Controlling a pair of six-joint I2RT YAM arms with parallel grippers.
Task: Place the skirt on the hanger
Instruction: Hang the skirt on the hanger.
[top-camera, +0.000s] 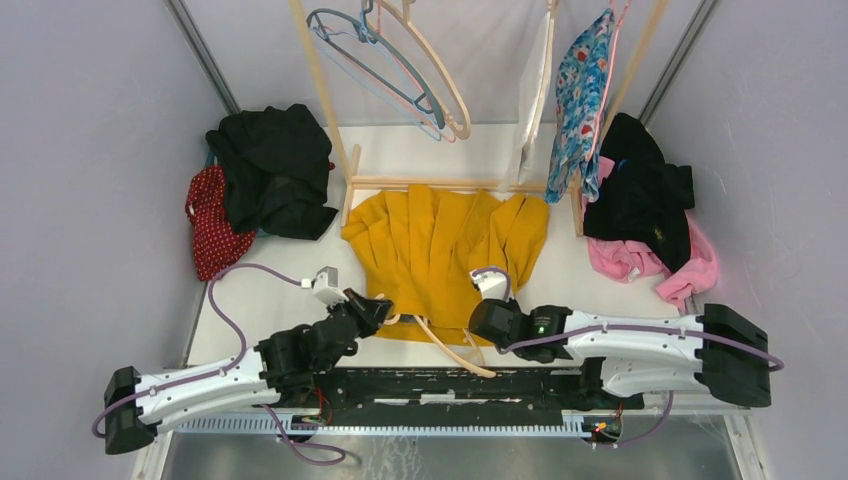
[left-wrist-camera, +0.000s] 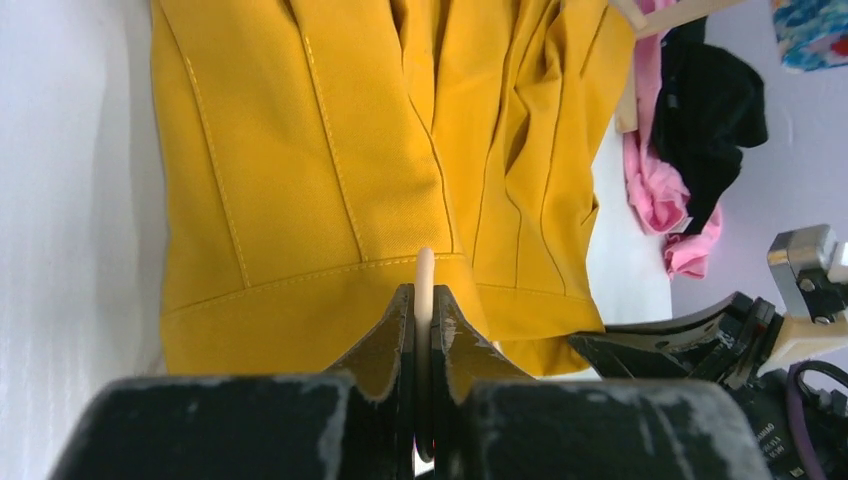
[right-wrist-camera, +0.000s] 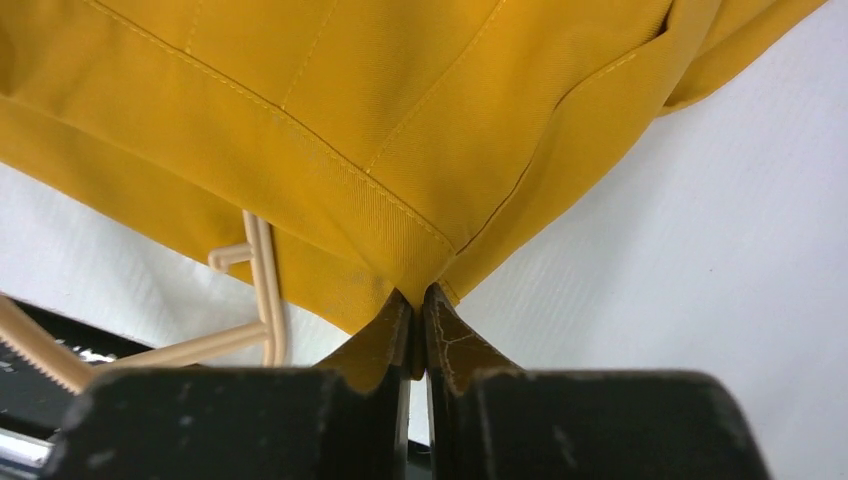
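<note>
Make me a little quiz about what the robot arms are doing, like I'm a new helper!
1. True or false: the left gripper is shut on the hanger.
2. Where is the skirt? A: lying on the table. B: hanging on a rack. C: folded in a basket.
3. Fill in the gap: the right gripper is pinching the edge of the ____.

Key: 1 true. 2 A. 3 skirt.
</note>
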